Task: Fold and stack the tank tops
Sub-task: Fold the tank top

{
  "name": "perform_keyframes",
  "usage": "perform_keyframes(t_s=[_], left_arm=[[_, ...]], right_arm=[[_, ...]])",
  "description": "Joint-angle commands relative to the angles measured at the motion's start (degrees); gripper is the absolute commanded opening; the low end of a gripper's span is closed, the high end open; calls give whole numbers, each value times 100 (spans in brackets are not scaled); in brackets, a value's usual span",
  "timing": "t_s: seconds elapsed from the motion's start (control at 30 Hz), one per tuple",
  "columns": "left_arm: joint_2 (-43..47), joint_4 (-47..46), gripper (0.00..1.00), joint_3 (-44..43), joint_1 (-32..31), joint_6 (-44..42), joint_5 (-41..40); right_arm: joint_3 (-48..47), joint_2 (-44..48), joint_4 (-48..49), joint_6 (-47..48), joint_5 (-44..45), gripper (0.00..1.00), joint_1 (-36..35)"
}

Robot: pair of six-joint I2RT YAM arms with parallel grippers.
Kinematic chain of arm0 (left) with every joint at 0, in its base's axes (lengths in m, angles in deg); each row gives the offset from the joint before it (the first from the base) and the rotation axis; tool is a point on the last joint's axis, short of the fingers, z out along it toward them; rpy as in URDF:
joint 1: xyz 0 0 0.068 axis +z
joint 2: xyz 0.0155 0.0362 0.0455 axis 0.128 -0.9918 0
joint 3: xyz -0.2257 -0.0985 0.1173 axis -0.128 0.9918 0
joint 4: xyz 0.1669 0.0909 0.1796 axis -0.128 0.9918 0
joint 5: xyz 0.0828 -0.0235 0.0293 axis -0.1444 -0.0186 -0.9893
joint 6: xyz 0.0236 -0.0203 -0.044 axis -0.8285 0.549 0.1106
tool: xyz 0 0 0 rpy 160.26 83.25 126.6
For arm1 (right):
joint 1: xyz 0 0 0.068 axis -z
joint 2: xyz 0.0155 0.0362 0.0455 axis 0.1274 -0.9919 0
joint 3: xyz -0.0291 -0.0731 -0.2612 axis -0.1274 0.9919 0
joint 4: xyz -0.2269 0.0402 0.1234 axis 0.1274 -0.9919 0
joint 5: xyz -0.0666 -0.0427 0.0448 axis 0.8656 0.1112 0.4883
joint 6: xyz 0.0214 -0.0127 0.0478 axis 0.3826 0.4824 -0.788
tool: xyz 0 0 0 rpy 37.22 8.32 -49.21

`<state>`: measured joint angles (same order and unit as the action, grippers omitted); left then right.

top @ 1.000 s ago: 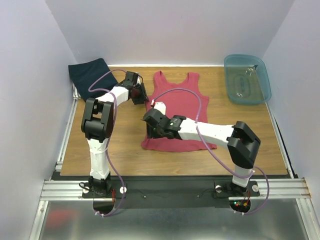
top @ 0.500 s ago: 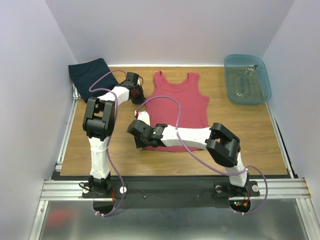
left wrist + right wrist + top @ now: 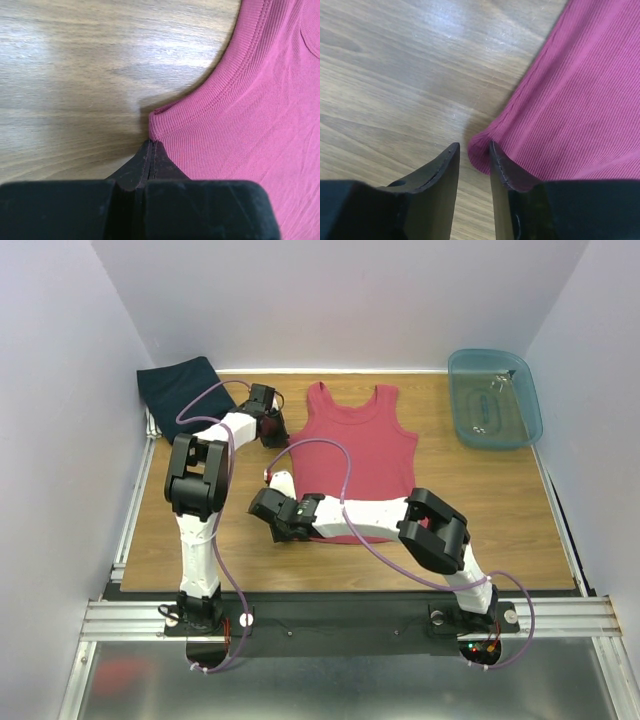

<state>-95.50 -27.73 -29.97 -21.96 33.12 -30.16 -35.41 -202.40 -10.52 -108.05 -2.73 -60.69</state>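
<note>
slides the right gripper (image 3: 472, 146) further toward 9 o'clock than a moment ago, down to the 7 o'clock hem corner of the maroon tank top (image 3: 360, 435). straddles that corner with jaws partly apart, not yet clamped. pinches the top's 10 o'clock armhole edge in the left gripper (image 3: 151, 144), jaws fully together. leaves the top flat at mid table (image 3: 480, 510), toward 12 o'clock. keeps the folded navy tank top (image 3: 178, 383) at the 10 o'clock corner.

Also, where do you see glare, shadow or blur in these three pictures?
Left wrist: pale glare on the wooden table, shadow beside the maroon tank top, black fingers slightly blurred. Right wrist: similar glare, shadow beside the hem corner. Top external: even light, glints in the blue tub.
</note>
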Motion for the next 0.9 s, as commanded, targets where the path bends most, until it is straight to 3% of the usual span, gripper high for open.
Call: perform_keyframes(t_s=[0.0,0.3,0.7,0.87], left_arm=[[165,-93,0,27,90,-49,22],[288,-111,0,124,187,-5,-31],[1026,-129,0,668,345,302,-628],[1071,3,0,450,380,373,-611]], right_arm=[[-40,-128,-51,-56,119,32,-107],[74,-155,-148,40,-233,1,-187],[-207,495,10,216,-804,0,-248],[-304,679,63,155,-787,0,-222]])
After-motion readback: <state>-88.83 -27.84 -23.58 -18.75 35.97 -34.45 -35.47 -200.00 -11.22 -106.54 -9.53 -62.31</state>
